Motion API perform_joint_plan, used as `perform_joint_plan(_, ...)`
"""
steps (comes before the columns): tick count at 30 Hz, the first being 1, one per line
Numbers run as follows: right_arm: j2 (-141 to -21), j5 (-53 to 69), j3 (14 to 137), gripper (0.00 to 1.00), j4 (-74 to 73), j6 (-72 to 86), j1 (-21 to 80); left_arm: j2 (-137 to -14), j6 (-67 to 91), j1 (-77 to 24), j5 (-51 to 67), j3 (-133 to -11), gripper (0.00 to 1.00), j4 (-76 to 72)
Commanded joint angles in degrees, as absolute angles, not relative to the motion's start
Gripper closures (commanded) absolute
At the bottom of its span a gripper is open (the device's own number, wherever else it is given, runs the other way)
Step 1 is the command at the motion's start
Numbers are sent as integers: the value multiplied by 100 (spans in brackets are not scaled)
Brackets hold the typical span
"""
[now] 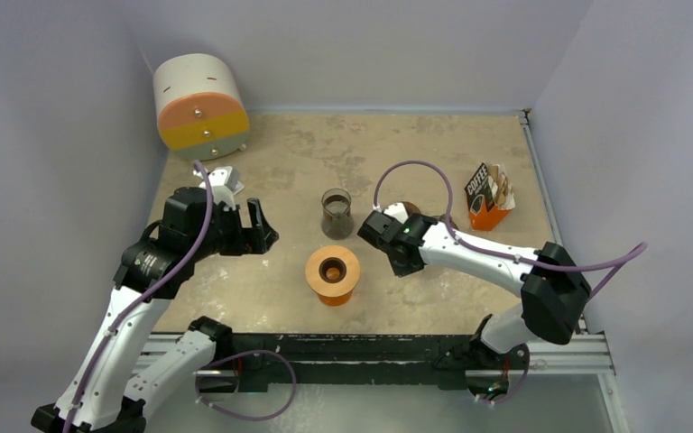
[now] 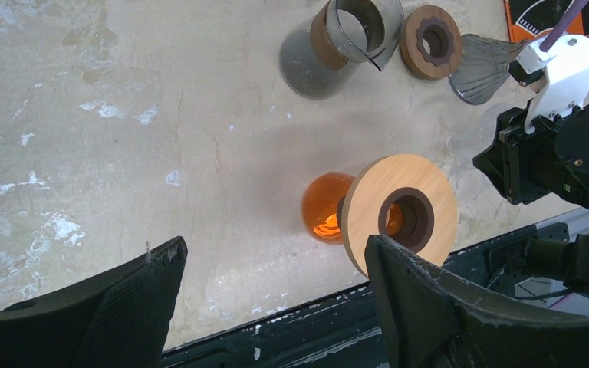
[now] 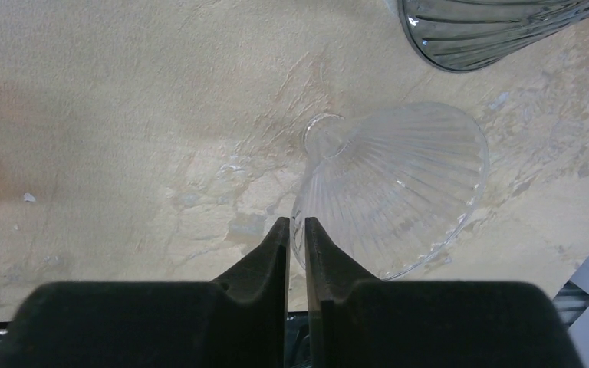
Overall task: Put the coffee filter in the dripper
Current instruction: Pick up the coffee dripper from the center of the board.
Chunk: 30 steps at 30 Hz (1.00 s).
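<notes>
An orange dripper (image 1: 332,273) with a wooden collar lies on the table's near middle; it also shows in the left wrist view (image 2: 399,207). Brown paper filters stick out of an orange-and-black box (image 1: 487,197) at the right. My left gripper (image 1: 257,230) is open and empty, left of the orange dripper (image 2: 274,249). My right gripper (image 1: 374,236) is shut (image 3: 297,222) on the rim of the clear ribbed coffee filter (image 3: 399,192), low over the table. The filter is in my right gripper.
A glass carafe (image 1: 337,213) stands behind the orange dripper. A grey ribbed filter (image 2: 483,67) and a wooden ring (image 2: 429,31) lie by the right arm. A white, orange and yellow drum (image 1: 200,104) sits at the back left. A black rail (image 1: 370,347) runs along the near edge.
</notes>
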<state>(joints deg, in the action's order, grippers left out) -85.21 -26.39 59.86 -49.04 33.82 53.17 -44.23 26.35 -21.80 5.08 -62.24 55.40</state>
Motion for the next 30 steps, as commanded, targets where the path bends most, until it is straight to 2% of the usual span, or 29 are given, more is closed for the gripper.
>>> perform_joint_plan(1,-8528,-2892,6029,89,-5098,3550,5380,-4349,2583,-2158,452,-6241,16,5511)
perform_joint_plan(3,-8506,-2899,6044,100,-5113,3559,5402,-4353,2599,-2162,465,-6253,16,5523)
perform_joint_plan(18,-7540,-3185,6661,100,-5430,3053,5905,-4611,2511,-2160,418,-6795,16,5563)
perform_joint_plan(30,-6261,-2413,6820,100,-4126,454,6385,-5200,2342,-2161,683,-7801,16,5713)
